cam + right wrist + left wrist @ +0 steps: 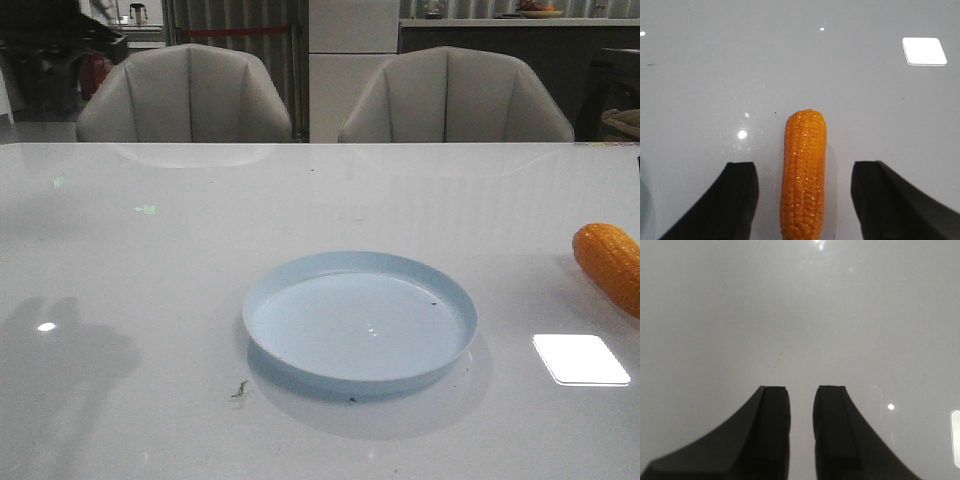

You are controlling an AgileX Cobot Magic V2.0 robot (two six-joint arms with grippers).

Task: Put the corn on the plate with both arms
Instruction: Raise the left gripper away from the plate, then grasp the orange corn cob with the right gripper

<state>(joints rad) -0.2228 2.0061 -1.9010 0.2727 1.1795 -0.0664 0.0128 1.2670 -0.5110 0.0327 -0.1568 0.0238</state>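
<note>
Only the left tool shows in the front view, blurred at the top left: the pale-blue plate [359, 318] sits mid-bench [150, 300], the corn [610, 264] well to its right at the frame edge. Left wrist: left tool [801, 405] slightly parted, empty. Right wrist: right tool [805, 182] spread wide, astride the corn [803, 175], not touching.

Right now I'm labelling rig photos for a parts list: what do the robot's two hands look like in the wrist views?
Both are plain matte black. The left hand shows two blunt, squared fingers that flare outward into broad angular bases. The right hand has the same dark, wedge-shaped fingers with flat inner faces. No cables, lights or markings show in these views, and the front view shows only the left arm.
</note>
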